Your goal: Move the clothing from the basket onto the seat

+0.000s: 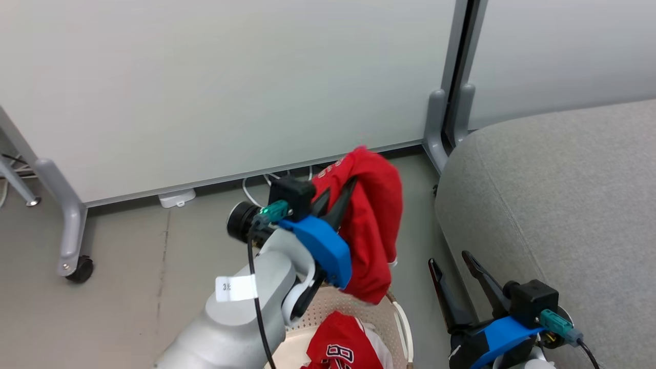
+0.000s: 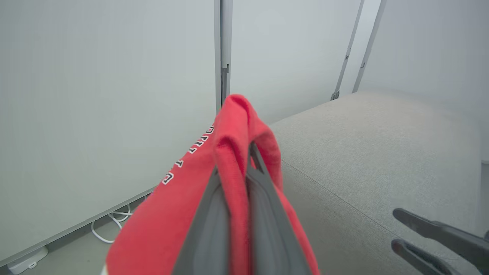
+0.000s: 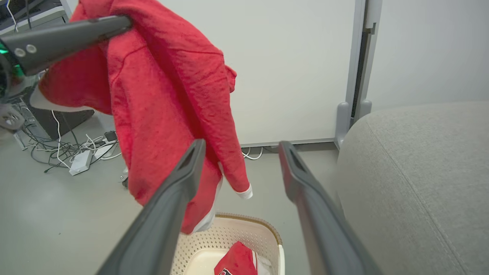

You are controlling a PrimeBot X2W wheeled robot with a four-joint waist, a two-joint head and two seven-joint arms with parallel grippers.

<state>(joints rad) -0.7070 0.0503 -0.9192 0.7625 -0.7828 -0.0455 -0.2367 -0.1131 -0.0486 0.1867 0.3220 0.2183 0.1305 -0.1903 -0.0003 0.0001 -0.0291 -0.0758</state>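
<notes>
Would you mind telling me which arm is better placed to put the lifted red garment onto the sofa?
Left. The left gripper has its jaws shut on the red garment, hanging above the basket beside the sofa; the right gripper has open, empty jaws.

held jersey point(image 3: 172, 95): red, white hem
basket jersey point(image 1: 341, 348): red, black-white number
basket point(image 3: 233, 233): cream, perforated, brown rim
sofa point(image 1: 564, 195): grey

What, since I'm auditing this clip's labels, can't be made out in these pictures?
Held garment: lettering blurred and creased in the left wrist view.
Left gripper: fingertips wrapped in that fabric, head view.
Basket: near part cut by the bottom edge, right wrist view.
Garment in the basket: number cut by the head view's bottom edge.
</notes>
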